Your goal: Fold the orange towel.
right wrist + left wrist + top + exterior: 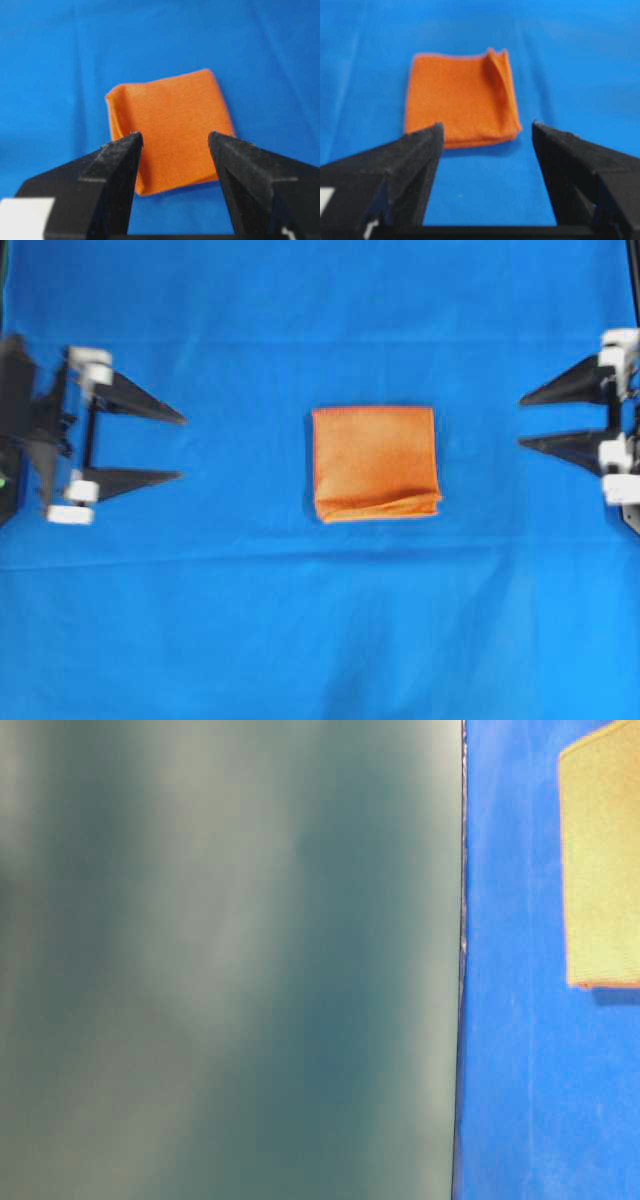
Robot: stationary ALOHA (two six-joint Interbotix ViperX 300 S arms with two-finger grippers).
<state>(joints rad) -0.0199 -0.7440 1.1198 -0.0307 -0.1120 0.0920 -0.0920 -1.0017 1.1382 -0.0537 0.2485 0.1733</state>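
Observation:
The orange towel (376, 463) lies folded into a small layered square in the middle of the blue cloth, its loose layered edges along the near side. It also shows in the left wrist view (460, 100), the right wrist view (172, 125) and at the right edge of the table-level view (603, 860). My left gripper (183, 448) stands open at the far left, well clear of the towel, nothing between its fingers (415, 160). My right gripper (521, 421) stands open at the far right, also apart from the towel and empty.
A large blue cloth (320, 620) covers the whole work surface. A blurred grey-green panel (230, 960) fills most of the table-level view.

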